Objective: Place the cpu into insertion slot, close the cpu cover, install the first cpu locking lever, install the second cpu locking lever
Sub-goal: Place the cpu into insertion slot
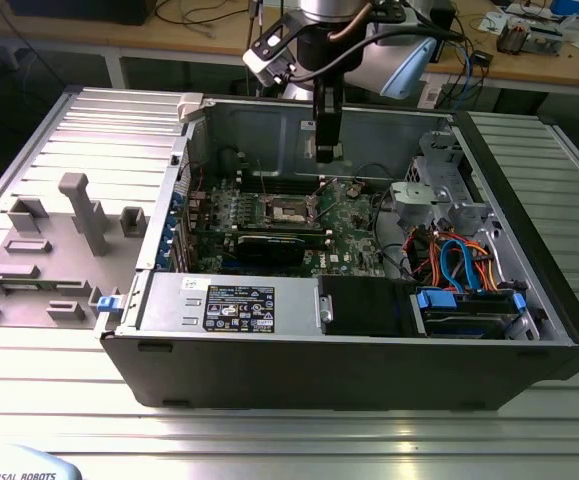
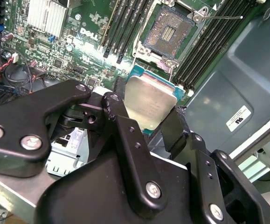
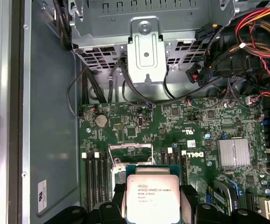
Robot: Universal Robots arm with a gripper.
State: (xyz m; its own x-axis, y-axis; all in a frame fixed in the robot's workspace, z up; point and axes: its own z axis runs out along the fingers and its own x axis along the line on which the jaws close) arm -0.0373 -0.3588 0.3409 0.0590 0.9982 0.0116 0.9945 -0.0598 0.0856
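Note:
My gripper [image 2: 146,114] is shut on the cpu [image 2: 148,102], a flat square chip with a silvery top. Black fingers [image 2: 114,105] press on two opposite edges. In the second wrist view the insertion slot [image 2: 169,30] lies open beyond the chip, showing a dark pin field inside a shiny rim. A thin locking lever [image 2: 223,17] sticks out beside it. In the first wrist view the cpu [image 3: 152,198] hangs over the green motherboard [image 3: 195,121], and the cpu cover [image 3: 130,154] stands raised just past it. In the exterior view the gripper [image 1: 326,152] hovers above the insertion slot [image 1: 287,210], apart from it.
The open computer case [image 1: 269,370] lies on a ribbed metal table. Black memory slots [image 2: 125,23] flank the socket. A long black expansion card [image 1: 274,245], a finned heatsink [image 3: 235,153], cable bundles [image 1: 454,260] and a drive cage [image 3: 146,51] crowd the board.

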